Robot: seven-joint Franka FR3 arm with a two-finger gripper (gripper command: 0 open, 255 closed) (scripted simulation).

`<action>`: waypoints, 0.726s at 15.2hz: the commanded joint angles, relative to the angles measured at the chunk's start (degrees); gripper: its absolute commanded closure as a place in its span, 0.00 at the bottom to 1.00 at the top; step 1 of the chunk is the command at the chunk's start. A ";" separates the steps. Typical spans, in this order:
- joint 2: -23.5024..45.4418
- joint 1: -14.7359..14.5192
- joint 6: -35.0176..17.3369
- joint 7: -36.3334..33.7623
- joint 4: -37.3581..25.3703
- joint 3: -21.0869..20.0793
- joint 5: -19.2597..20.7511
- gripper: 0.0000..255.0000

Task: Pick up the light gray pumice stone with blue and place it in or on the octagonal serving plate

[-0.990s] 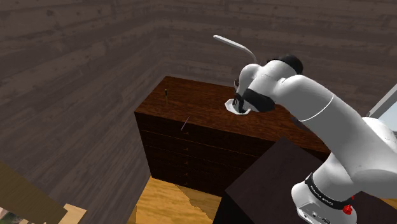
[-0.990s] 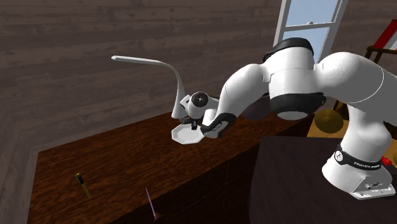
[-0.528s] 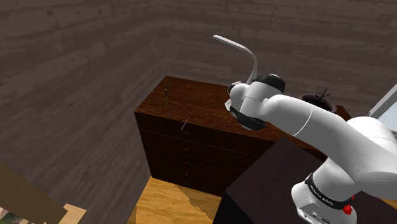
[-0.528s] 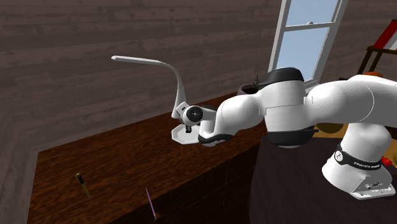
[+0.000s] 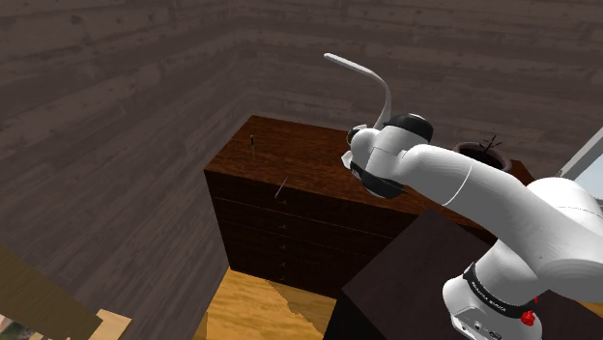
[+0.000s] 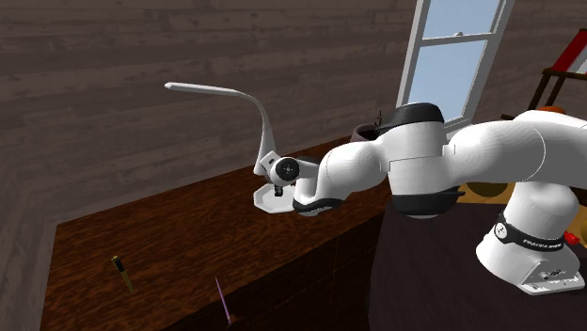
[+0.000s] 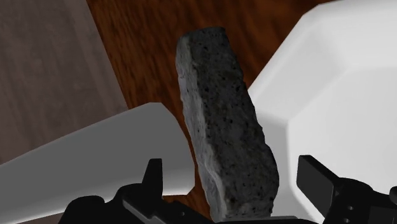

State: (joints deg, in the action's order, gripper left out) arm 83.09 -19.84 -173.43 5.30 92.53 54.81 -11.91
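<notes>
The pumice stone [image 7: 228, 124] looks dark grey and speckled, a long slab with no blue showing. It stands between my open gripper [image 7: 232, 170]; both fingers are apart from it, with a gap on each side. It rests by the rim of the white octagonal plate [image 7: 343, 83], next to the lamp's pale base [image 7: 95, 153]. Whether it lies inside the plate I cannot tell. In the second exterior view the hand [image 6: 282, 179] hangs low over the plate [image 6: 267, 200] on the dark wooden dresser [image 6: 169, 244].
A white desk lamp [image 6: 252, 102] with a curved neck rises just behind the plate. A small yellow-and-black stick [image 6: 122, 272] and a thin purple one [image 6: 224, 301] lie toward the dresser's far end. A dark pot [image 5: 480, 150] sits behind my arm. The black stand [image 6: 442, 282] is beside the dresser.
Over the first half second the arm swung down and stretched out flatter, the elbow dropping, while the hand stayed over the plate. Since then nothing visible has moved.
</notes>
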 commanded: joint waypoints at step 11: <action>0.01 0.01 0.00 0.00 -0.02 0.00 0.00 1.00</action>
State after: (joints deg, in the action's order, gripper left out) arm 83.06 -19.85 -173.43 5.30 92.48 54.85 -11.91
